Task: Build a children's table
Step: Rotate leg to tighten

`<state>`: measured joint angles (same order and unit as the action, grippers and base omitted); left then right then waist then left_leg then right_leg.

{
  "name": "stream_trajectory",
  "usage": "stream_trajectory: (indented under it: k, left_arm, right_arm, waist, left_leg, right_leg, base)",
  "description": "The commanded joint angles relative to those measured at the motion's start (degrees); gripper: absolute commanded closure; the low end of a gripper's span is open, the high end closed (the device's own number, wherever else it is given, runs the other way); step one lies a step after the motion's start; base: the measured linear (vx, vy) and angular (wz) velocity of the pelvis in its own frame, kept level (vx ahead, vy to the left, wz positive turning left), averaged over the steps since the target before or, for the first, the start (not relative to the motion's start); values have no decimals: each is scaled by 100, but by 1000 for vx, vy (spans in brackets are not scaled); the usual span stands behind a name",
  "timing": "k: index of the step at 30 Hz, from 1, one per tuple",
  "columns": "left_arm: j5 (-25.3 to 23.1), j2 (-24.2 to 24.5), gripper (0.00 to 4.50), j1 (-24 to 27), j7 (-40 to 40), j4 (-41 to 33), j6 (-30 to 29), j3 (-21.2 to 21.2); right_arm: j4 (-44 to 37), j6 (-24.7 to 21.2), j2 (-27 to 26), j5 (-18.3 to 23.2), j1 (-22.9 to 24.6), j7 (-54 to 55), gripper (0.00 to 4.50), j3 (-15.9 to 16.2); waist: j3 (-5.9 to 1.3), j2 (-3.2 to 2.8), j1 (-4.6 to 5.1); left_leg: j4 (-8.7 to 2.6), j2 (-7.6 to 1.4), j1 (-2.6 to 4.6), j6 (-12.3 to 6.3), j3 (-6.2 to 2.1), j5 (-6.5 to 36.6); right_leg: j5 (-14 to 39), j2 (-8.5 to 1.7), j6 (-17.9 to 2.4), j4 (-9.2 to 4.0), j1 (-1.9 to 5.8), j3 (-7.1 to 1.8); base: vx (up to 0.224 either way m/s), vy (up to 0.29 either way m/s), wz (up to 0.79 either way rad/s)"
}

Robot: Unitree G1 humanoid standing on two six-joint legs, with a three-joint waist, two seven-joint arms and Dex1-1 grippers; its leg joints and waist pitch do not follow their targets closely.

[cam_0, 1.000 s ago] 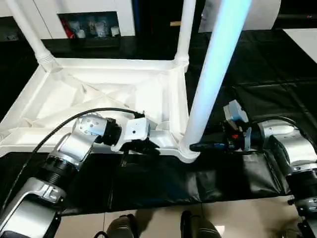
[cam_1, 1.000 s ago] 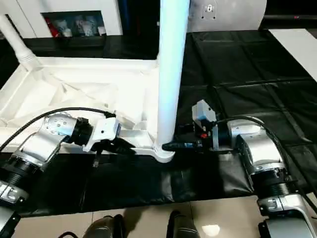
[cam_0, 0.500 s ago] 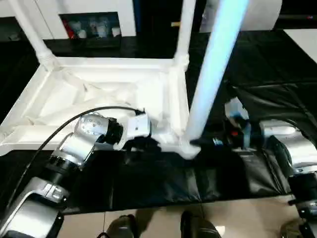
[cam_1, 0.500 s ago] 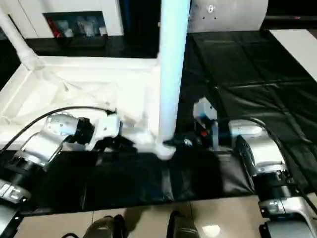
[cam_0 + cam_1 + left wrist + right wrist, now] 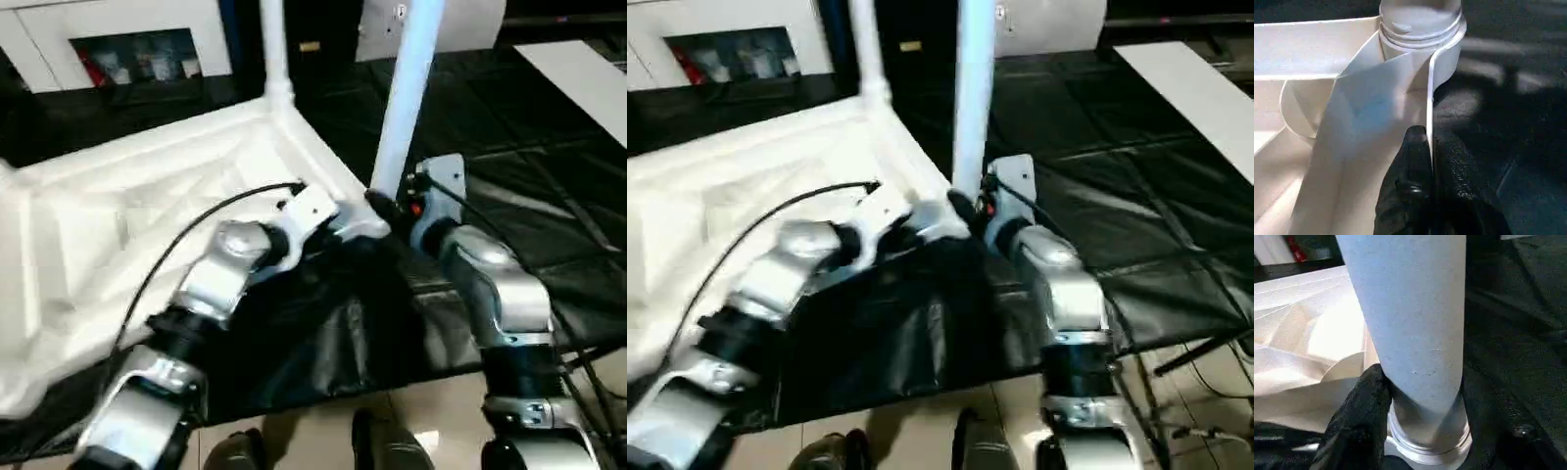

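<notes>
The white table top [image 5: 147,206] is lying upside down on the black sheet-covered work surface [image 5: 549,186], with its ribbed underside facing up, and it is taking the left and middle part of the scene. Its shallow inside, closed by a raised rim, is holding only the moulded ribs. The round corner sockets are working like small cups for the legs: the near right socket [image 5: 1425,443] is holding the foot of one white leg [image 5: 409,88], which is standing upright out of it, and the far socket [image 5: 276,96] is holding a second leg [image 5: 272,44], also upright. The left gripper [image 5: 1431,161] is reaching from the near left side and its two black fingers are clenched on the thin rim of the table top, one finger on each side of the wall, just beside the near right socket. The right gripper [image 5: 1422,391] is coming from the right, and its jaws are grasping the lower end of the near leg, just above the ringed collar where the leg is entering the socket; one black finger [image 5: 1359,421] is pressing against the side of the leg. Behind the work surface, a white cabinet [image 5: 137,44] with an open shelf is holding some small items, which are too blurred to tell.
</notes>
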<state>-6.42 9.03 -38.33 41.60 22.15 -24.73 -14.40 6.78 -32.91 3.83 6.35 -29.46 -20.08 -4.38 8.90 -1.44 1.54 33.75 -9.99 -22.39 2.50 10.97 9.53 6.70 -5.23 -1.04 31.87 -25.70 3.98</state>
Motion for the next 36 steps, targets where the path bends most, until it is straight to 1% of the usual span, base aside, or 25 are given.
stream_trajectory:
  k: [1,3,5,6,8,9,10,11,12,14,15,16,18,19,21,22,23,25,26,27,30,32,34,35,36]
  left_arm:
    - [69,-179,450,-140,-277,-217,75,-15]
    - [37,-45,450,-75,-178,-273,88,-30]
    - [43,113,450,-9,-9,-297,174,-46]
    - [44,163,450,15,47,-312,197,-56]
    - [53,448,450,133,395,-365,371,-127]
    - [55,526,450,168,491,-386,403,-147]
    - [44,643,450,208,622,-380,523,-180]
    - [33,751,450,244,734,-377,615,-207]
    - [20,879,450,267,869,-348,695,-240]
    - [0,1030,450,294,1005,-328,809,-290]
    - [61,1219,450,318,1318,-276,1046,-328]
    - [75,1287,450,335,1425,-249,1250,-348]
    - [172,1391,450,389,1725,-230,1460,-399]
    - [242,1511,450,452,2045,-216,1797,-485]
    - [293,1595,450,489,2264,-207,2043,-539]
    - [300,1639,450,494,2349,-205,2009,-562]
    - [321,1720,450,504,2541,-196,2183,-621]
    - [376,1785,450,510,2741,-199,2311,-668]
    - [458,1826,450,517,2938,-211,2429,-691]
    - [527,1844,450,518,3076,-239,2447,-706]
    - [606,1846,450,503,3257,-281,2566,-757]
    - [629,1864,450,496,3408,-301,2652,-809]
    - [660,1876,450,489,3516,-295,2730,-835]
    - [685,1882,450,477,3590,-286,2781,-855]
    - [692,1890,450,477,3631,-303,2796,-876]
  right_arm:
    - [69,-40,-320,369,38,-577,186,612]
    - [-32,-5,-196,295,150,-761,174,632]
    - [-99,87,-4,261,279,-949,148,646]
    - [-122,124,66,266,318,-1023,141,655]
    - [-178,351,445,305,476,-1382,126,635]
    - [-183,406,540,320,509,-1454,126,618]
    - [-160,590,692,336,536,-1641,107,592]
    - [-140,741,825,362,553,-1824,99,573]
    - [-123,813,992,415,556,-2076,93,539]
    - [-121,879,1175,468,568,-2394,93,514]
    - [-58,1120,1553,486,571,-3049,93,604]
    - [-49,1179,1672,514,574,-3276,93,628]
    - [10,1281,1868,585,550,-3652,93,663]
    - [113,1486,2060,625,506,-4025,93,723]
    - [211,1646,2198,657,467,-4264,93,780]
    - [262,1729,2279,651,444,-4408,93,821]
    - [320,1875,2390,639,420,-4613,93,872]
    - [391,1957,2459,648,381,-4757,93,896]
    - [470,2022,2506,655,338,-4870,93,923]
    - [543,2080,2539,663,298,-4967,93,943]
    - [662,2118,2600,716,225,-5303,93,1024]
    - [716,2101,2625,771,191,-5519,129,1081]
    - [774,2068,2633,856,157,-5680,132,1116]
    - [803,1980,2634,953,127,-5822,141,1140]
    - [798,1887,2646,1011,112,-5924,154,1168]
  waist:
    - [-473,7,-13]
    - [-488,0,-28]
    - [-501,7,-41]
    - [-502,10,-43]
    - [-500,25,-60]
    - [-511,31,-57]
    - [-509,32,-55]
    - [-513,34,-58]
    - [-510,34,-58]
    - [-497,9,-69]
    - [-504,1,-98]
    - [-502,39,-101]
    - [-494,5,-125]
    - [-498,7,-142]
    - [-498,6,-180]
    - [-504,6,-193]
    - [-496,27,-206]
    - [-488,12,-242]
    - [-487,14,-263]
    - [-497,64,-281]
    - [-492,41,-331]
    - [-490,55,-355]
    - [-493,51,-363]
    - [-495,64,-365]
    - [-496,60,-368]
  left_leg:
    - [-431,-176,103,-370,-158,1790]
    - [-428,-188,94,-439,-140,1654]
    - [-420,-191,91,-499,-126,1524]
    - [-416,-184,85,-524,-120,1488]
    - [-406,-183,76,-603,-106,1366]
    - [-401,-177,38,-639,-115,1276]
    - [-400,-173,34,-658,-110,1235]
    - [-390,-179,52,-697,-102,1216]
    - [-393,-181,50,-700,-107,1181]
    - [-386,-198,75,-741,-86,1140]
    - [-385,-208,93,-738,-88,1159]
    - [-384,-213,93,-738,-79,1137]
    - [-389,-226,99,-748,-81,1089]
    - [-387,-233,108,-741,-77,1117]
    - [-392,-249,111,-718,-73,1100]
    - [-392,-254,118,-714,-70,1090]
    - [-392,-266,141,-704,-54,1121]
    - [-401,-277,148,-676,-50,1154]
    - [-404,-278,148,-653,-49,1174]
    - [-402,-281,150,-638,-43,1175]
    - [-403,-290,169,-621,-36,1175]
    - [-404,-299,173,-621,-28,1198]
    - [-406,-301,152,-620,-36,1166]
    - [-406,-300,149,-623,-37,1155]
    - [-404,-298,150,-627,-39,1157]
  right_leg:
    - [2776,-213,-697,-467,340,-133]
    - [2343,-226,-897,-412,364,-169]
    - [2110,-234,-1016,-383,382,-182]
    - [2061,-233,-1042,-381,391,-185]
    - [1946,-241,-1089,-360,415,-200]
    - [1890,-252,-1108,-343,458,-196]
    - [1863,-253,-1115,-341,460,-196]
    - [1852,-257,-1132,-347,445,-202]
    - [1837,-253,-1148,-338,452,-198]
    - [1777,-239,-1228,-330,429,-210]
    - [1781,-233,-1260,-333,430,-201]
    - [1735,-224,-1265,-328,434,-210]
    - [1649,-221,-1323,-307,427,-215]
    - [1687,-228,-1328,-310,428,-219]
    - [1653,-229,-1365,-299,424,-227]
    - [1631,-224,-1383,-293,423,-225]
    - [1649,-212,-1401,-301,398,-233]
    - [1719,-217,-1395,-291,395,-239]
    - [1787,-218,-1377,-296,398,-240]
    - [1839,-226,-1364,-296,398,-245]
    - [1891,-223,-1373,-287,377,-254]
    - [1904,-224,-1370,-292,373,-260]
    - [1900,-234,-1354,-282,387,-258]
    - [1908,-233,-1341,-280,388,-258]
    - [1926,-236,-1340,-281,389,-256]
  base:
    - [0,0,0]
    - [0,0,0]
    - [0,0,0]
    - [0,0,0]
    - [0,0,0]
    - [0,0,0]
    - [0,0,0]
    - [0,0,0]
    - [0,0,0]
    - [0,0,0]
    - [0,0,0]
    - [0,0,0]
    - [0,0,0]
    - [0,0,0]
    - [0,0,0]
    - [0,0,0]
    - [0,0,0]
    - [0,0,0]
    - [0,0,0]
    - [0,0,0]
    - [0,0,0]
    - [0,0,0]
    - [0,0,0]
    - [0,0,0]
    - [0,0,0]
